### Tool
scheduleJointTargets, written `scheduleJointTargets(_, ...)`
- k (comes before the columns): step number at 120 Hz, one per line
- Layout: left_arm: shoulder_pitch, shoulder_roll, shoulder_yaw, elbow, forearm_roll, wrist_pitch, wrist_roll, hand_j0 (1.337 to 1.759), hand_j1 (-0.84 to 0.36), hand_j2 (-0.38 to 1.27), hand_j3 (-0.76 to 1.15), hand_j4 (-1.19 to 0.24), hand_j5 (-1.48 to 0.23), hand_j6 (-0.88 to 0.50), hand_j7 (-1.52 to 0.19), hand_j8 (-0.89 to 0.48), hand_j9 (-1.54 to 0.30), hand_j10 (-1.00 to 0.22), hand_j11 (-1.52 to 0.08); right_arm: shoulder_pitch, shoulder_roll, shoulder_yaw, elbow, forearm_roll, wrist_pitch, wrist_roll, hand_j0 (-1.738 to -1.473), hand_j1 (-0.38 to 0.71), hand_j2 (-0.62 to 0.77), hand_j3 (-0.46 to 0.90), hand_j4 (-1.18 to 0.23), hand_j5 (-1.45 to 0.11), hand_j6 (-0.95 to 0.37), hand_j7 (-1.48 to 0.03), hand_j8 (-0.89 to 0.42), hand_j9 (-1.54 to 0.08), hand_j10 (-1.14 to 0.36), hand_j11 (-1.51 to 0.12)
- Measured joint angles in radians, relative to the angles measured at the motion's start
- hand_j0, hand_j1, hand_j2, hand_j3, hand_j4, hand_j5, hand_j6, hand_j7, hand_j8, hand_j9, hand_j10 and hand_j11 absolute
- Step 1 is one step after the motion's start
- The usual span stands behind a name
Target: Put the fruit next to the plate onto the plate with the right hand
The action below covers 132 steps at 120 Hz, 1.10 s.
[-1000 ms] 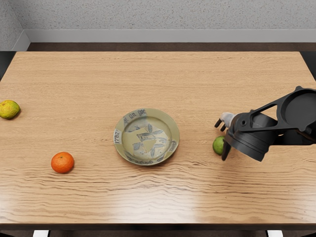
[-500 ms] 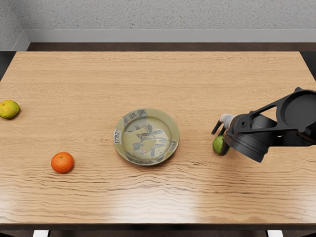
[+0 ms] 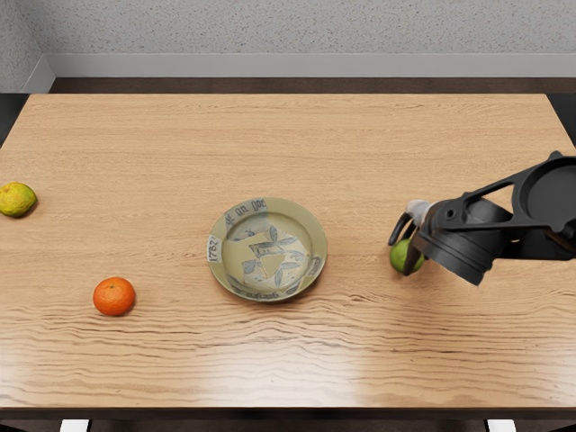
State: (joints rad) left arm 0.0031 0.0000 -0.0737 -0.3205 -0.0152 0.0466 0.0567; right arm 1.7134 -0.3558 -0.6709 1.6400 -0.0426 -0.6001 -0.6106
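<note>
Right hand (image 3: 412, 236) looks clamped around the green fruit (image 3: 399, 257), which is off to the right of the plate (image 3: 214, 247), so I'd guess it's just a straight carry leftward.

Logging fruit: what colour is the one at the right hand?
The fruit is green; head view.

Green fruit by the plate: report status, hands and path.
Right hand curled round green fruit, right of plate. Fruit not yet on plate. Left hand out of view. Nothing between fruit and plate; orange sits far left.
</note>
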Motion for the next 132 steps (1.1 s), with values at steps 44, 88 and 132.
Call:
scheduleJointTargets(44, 0.000, 0.000, 0.000, 0.000, 0.000, 0.000, 0.000, 1.658, 0.35, 0.00, 0.00, 0.00, 0.00, 0.00, 0.00, 0.00, 0.00, 0.00, 0.00, -0.148, -0.062, 0.337, -0.171, -0.081, 0.140, 0.000, -1.657, 0.31, 0.28, 0.00, -0.79, -1.30, -0.26, -1.13, -0.18, -1.23, -0.62, -1.25)
scheduleJointTargets(88, 0.000, 0.000, 0.000, 0.000, 0.000, 0.000, 0.000, 1.658, 0.35, 0.00, 0.00, 0.00, 0.00, 0.00, 0.00, 0.00, 0.00, 0.00, 0.00, -0.263, 0.023, 0.620, -0.240, -0.155, 0.253, -0.002, -1.658, 0.39, 0.43, 0.00, -0.81, -1.27, -0.28, -1.13, -0.21, -1.20, -0.80, -1.22)
scheduleJointTargets(132, 0.000, 0.000, 0.000, 0.000, 0.000, 0.000, 0.000, 1.658, 0.35, 0.00, 0.00, 0.00, 0.00, 0.00, 0.00, 0.00, 0.00, 0.00, 0.00, -0.396, -0.095, 0.868, -0.186, -0.197, 0.513, 0.000, -1.658, -0.17, 0.09, 0.00, -0.19, -0.28, -0.08, -0.25, -0.07, -0.27, -0.19, -0.27)
